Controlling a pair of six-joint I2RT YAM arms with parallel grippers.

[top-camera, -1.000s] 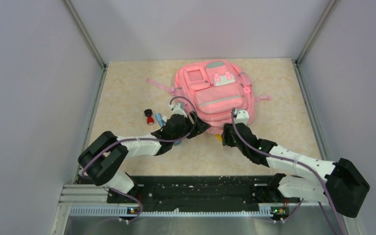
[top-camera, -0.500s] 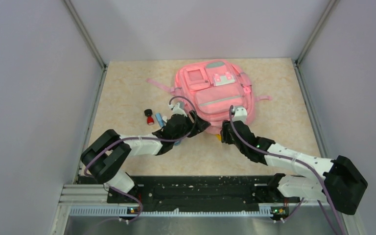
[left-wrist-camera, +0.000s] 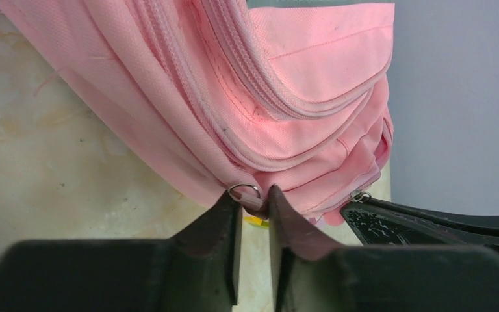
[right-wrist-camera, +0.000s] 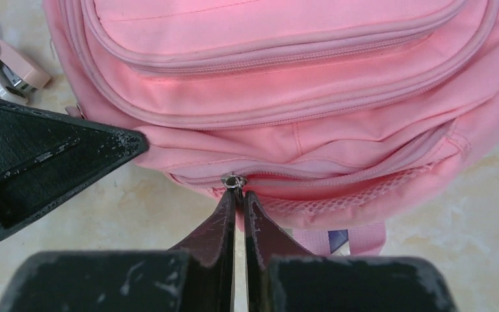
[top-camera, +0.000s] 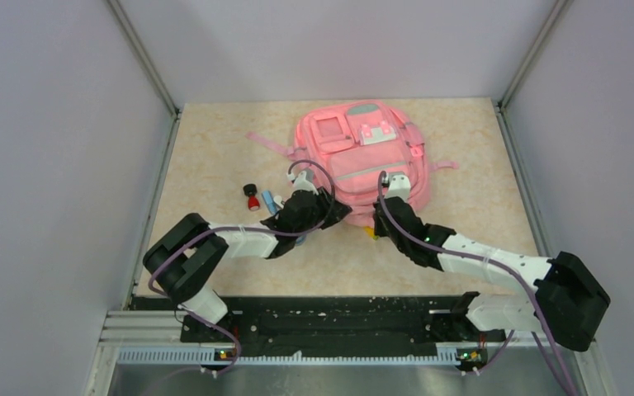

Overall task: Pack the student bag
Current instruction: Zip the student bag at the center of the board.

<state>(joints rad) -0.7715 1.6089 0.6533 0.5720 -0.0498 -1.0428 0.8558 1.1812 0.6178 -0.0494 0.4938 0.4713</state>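
Jaws first: the left gripper [left-wrist-camera: 255, 198] is pinched narrow on a metal zip ring [left-wrist-camera: 244, 190], and the right gripper [right-wrist-camera: 236, 195] is nearly closed on a zip pull [right-wrist-camera: 234, 181] at the bag's near edge. The student bag [top-camera: 363, 157] lies front-up on the table [top-camera: 215, 165], its zips looking closed. A stapler [right-wrist-camera: 3, 62] and small items [top-camera: 252, 198] lie outside it, so packing seems barely begun.

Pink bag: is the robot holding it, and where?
Yes. The left tool pinches the student bag by a ringed pink tab on its near edge; the right tool pinches a zip pull there.
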